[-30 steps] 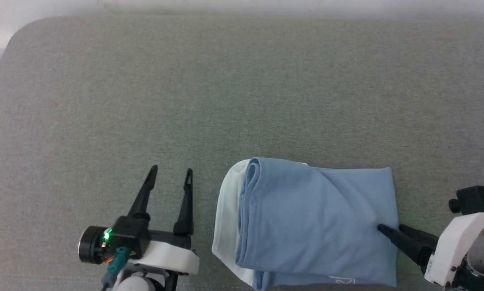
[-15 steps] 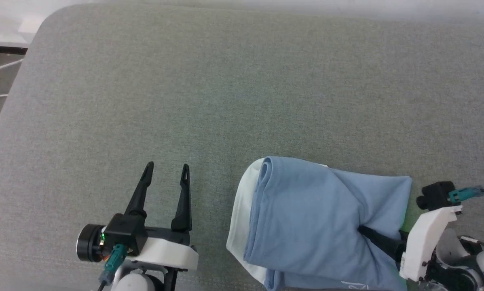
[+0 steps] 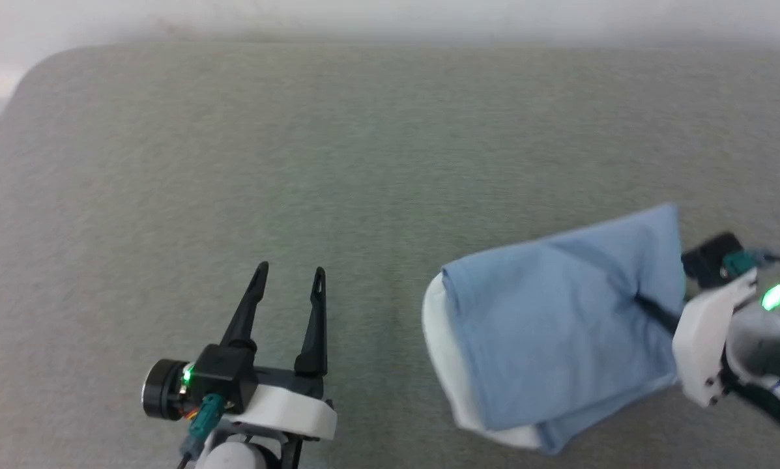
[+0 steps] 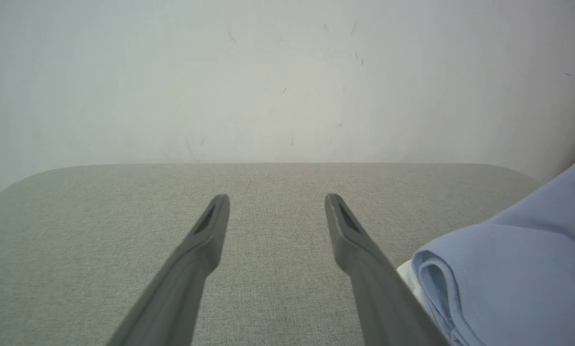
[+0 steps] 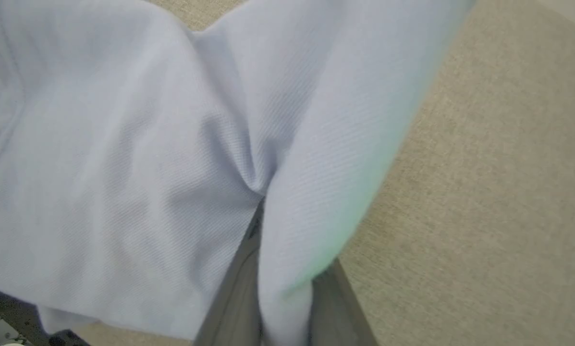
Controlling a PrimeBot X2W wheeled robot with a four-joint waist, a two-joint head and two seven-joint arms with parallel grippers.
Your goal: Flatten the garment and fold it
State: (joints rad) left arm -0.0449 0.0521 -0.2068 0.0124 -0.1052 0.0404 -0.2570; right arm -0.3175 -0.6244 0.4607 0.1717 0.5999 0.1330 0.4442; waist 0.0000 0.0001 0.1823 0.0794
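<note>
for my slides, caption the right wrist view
Right gripper shut on a fold of the light blue garment, grey surface beyond.

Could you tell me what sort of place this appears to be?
Probably an indoor test bench for cloth folding: a wide grey fabric-covered table, a plain white wall behind it, and a light blue T-shirt.

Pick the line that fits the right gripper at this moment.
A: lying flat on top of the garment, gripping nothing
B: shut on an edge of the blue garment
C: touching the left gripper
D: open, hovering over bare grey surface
B: the right gripper has a fold of the garment pinched between its fingers, and the cloth puckers at the grip in the right wrist view.
</note>
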